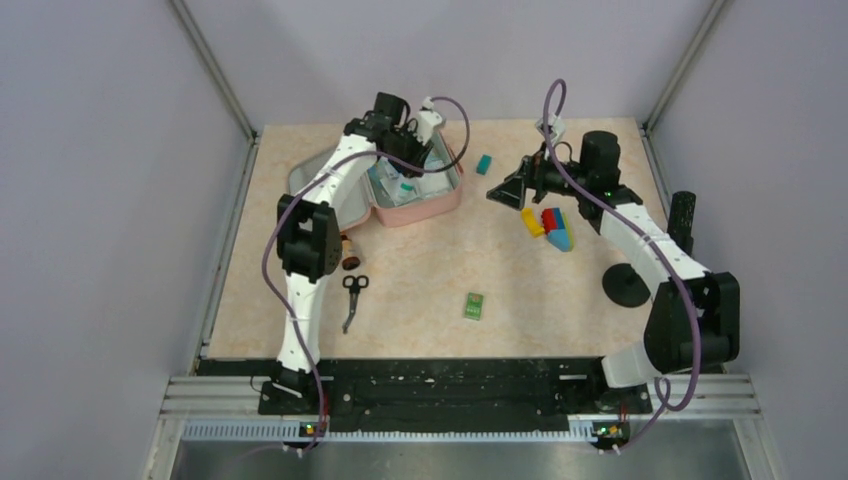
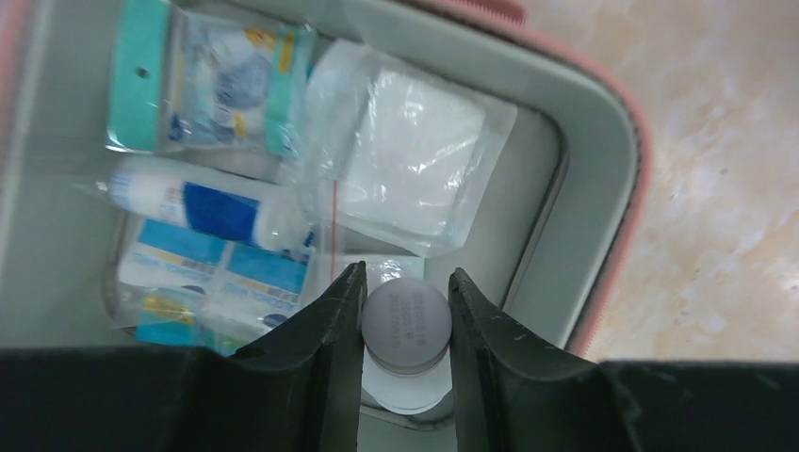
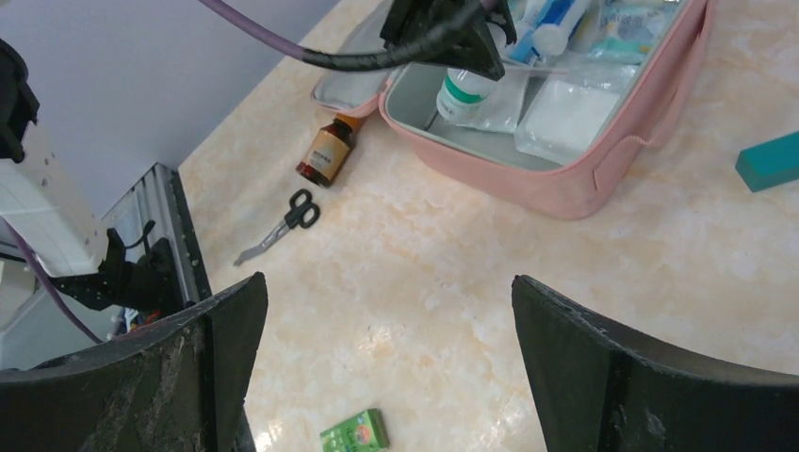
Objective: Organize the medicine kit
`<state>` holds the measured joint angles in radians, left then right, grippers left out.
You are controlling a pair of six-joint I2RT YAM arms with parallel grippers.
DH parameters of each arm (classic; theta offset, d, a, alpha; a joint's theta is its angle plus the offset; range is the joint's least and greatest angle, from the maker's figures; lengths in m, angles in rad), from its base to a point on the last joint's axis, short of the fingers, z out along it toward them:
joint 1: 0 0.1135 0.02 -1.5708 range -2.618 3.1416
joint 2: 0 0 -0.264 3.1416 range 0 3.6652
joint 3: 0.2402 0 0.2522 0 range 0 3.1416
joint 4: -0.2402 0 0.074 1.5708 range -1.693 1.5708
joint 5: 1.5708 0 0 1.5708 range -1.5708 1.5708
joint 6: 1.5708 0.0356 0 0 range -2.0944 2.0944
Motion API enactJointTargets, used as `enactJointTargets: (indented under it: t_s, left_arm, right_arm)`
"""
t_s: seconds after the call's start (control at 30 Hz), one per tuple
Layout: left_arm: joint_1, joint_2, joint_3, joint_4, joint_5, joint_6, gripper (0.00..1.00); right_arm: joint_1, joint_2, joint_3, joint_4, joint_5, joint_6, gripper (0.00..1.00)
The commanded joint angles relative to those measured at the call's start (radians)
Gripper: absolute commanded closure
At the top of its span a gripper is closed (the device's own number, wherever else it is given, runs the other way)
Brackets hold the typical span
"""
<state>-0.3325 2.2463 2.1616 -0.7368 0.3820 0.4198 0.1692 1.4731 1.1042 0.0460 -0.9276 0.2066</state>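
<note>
The pink medicine kit [image 1: 420,210] lies open at the back of the table, its grey-green lining [image 2: 603,122] showing. Inside lie a gauze packet [image 2: 415,169], a white and blue roll [image 2: 203,202] and a teal pack [image 2: 207,85]. My left gripper [image 2: 407,275] is down inside the kit, shut on a small white bottle [image 2: 407,325]. The right wrist view shows that bottle [image 3: 459,94] upright with a green band, at the kit's near corner. My right gripper [image 3: 388,280] hangs wide open over bare table right of the kit [image 3: 565,184], holding nothing.
A brown bottle [image 1: 350,250] and scissors [image 1: 353,298] lie left of centre. A small green box [image 1: 474,306] sits mid-table. A teal block [image 1: 484,164] and several coloured blocks [image 1: 550,225] lie right of the kit. A black disc [image 1: 626,285] sits at the right.
</note>
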Motion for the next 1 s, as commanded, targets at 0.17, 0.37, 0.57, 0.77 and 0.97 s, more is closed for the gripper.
enactJointTargets:
  t_s: [0.17,0.37,0.57,0.77,0.97]
  left_arm:
    - [-0.077,0.051,0.05,-0.109,-0.132,0.171,1.0]
    - [-0.086,0.077,0.05,-0.107,-0.071,0.143,1.0]
    - [-0.114,0.097,0.053,-0.027,-0.006,0.077,1.0]
    - [-0.13,0.111,0.052,0.104,0.051,-0.034,0.99]
    - [-0.127,0.105,0.056,0.114,0.022,-0.068,0.49]
  right_arm:
    - [-0.001,-0.087,-0.043,-0.102,0.049,-0.101,0.01]
    - [-0.001,-0.077,-0.046,-0.104,0.054,-0.099,0.01]
    - [-0.001,-0.073,-0.046,-0.108,0.058,-0.097,0.01]
    - [0.0,-0.072,-0.055,-0.112,0.062,-0.096,0.01]
    - [-0.002,-0.069,-0.055,-0.114,0.067,-0.097,0.01]
